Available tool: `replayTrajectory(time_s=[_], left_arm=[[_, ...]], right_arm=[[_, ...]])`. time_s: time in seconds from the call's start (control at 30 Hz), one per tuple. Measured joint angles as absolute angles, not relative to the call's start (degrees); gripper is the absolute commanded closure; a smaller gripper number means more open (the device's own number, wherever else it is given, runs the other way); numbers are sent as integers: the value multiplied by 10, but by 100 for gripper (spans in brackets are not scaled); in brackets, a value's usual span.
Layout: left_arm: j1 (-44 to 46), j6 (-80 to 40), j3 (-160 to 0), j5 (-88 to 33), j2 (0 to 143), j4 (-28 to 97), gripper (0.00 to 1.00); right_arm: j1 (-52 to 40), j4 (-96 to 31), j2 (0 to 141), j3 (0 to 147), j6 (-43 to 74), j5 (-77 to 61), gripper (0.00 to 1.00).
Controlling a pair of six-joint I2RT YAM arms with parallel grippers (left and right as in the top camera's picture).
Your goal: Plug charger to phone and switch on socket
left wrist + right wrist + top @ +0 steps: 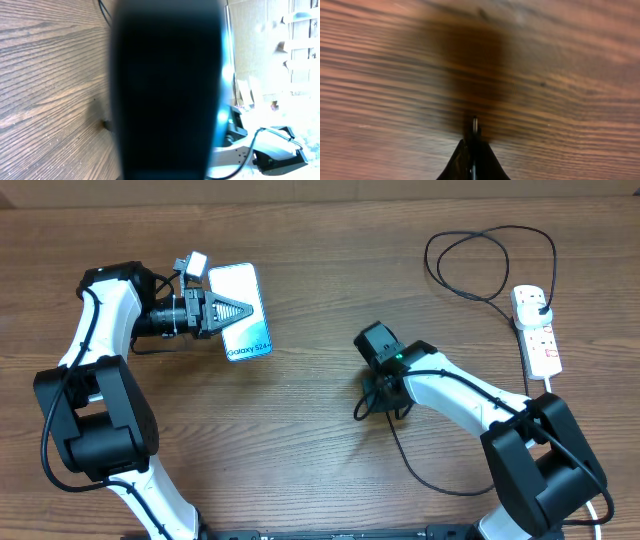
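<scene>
on the wooden tabletop [300, 450], the plug-in step looks under way, with the switch to follow. the socket [541, 345] lies at the far right, close beside the right arm. the left end effector [226, 311] is clamped shut across the phone [247, 292]. the phone sits screen up, its long axis running far-to-near on a slight slant, the "galaxy s24+" end toward the robot. the right end effector [473, 146], fingers closed, pinches the charger [475, 123], its connector tip poking forward close over the wood. the next move likely calls for lining that tip up with the phone's near short edge.
</scene>
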State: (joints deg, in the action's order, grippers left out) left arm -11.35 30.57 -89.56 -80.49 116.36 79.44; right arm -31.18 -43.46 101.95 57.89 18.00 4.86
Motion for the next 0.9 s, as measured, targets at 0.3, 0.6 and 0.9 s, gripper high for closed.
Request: replayTrajectory(time_s=[0.3, 0.6, 0.9], left_arm=[[-114, 306, -896, -803, 1164, 794, 95], [-113, 306, -896, -803, 1163, 794, 96], [-113, 306, -896, -803, 1163, 794, 96]], right_arm=[[-292, -438, 1013, 569, 195, 44, 58], [-292, -471, 1013, 569, 195, 6, 71], [-292, -448, 1012, 566, 195, 0, 84]])
